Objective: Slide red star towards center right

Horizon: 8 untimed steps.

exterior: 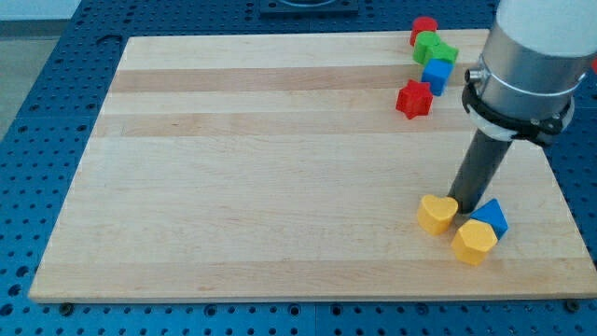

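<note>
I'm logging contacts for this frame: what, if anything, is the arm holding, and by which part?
Nothing is held. My tip stands among the yellow heart, blue block and yellow block, apart from the red star.

Lab bench setup. Blue perforated metal breadboard [56,84] with regular hole grid surrounds my wooden table [261,168] on all sides. Small plastic test blocks on table. My grey arm housing [532,56] above table's right edge.
</note>
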Available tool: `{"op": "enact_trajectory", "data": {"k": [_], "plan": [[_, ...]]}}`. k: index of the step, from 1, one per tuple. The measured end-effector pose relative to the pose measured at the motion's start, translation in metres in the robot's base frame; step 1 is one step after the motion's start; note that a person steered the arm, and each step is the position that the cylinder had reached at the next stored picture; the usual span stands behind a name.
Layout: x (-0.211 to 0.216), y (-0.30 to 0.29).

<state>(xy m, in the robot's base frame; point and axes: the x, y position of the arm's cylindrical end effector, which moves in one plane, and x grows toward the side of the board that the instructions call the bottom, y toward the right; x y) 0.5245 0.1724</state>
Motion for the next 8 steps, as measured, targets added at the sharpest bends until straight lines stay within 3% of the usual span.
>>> {"op": "enact_trajectory", "data": {"k": [1, 3, 4, 5, 6, 7, 8], "plan": [[-0.012, 0.004], [-0.119, 0.103], [-0.177, 0.095], [-0.205, 0.067], [-0.203, 0.009], [-0.171, -0.040], [-0.139, -0.048]]}}
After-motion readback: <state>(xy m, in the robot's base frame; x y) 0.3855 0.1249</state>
